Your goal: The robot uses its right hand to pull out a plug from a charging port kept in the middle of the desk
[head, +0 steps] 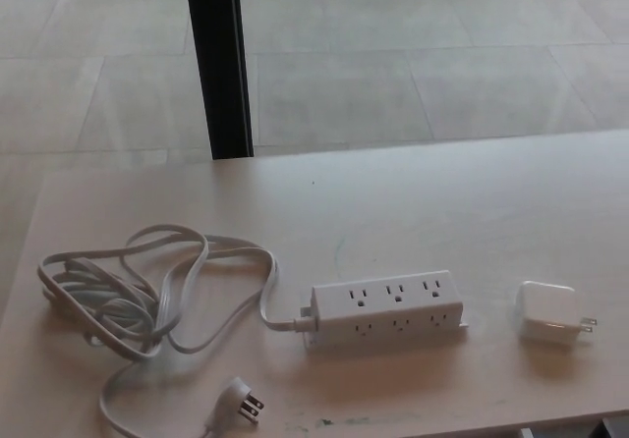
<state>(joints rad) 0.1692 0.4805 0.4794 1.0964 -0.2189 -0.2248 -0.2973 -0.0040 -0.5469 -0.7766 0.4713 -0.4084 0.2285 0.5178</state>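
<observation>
No hands were in view, so grip unknown. Plug [548,313] lay right of strip [386,307], all sockets empty; misjudging could cause needless regrasp.

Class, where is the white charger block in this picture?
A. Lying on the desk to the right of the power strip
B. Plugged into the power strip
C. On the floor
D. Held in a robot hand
A: the charger block lies on the desk, apart from the power strip, prongs pointing right.
</observation>
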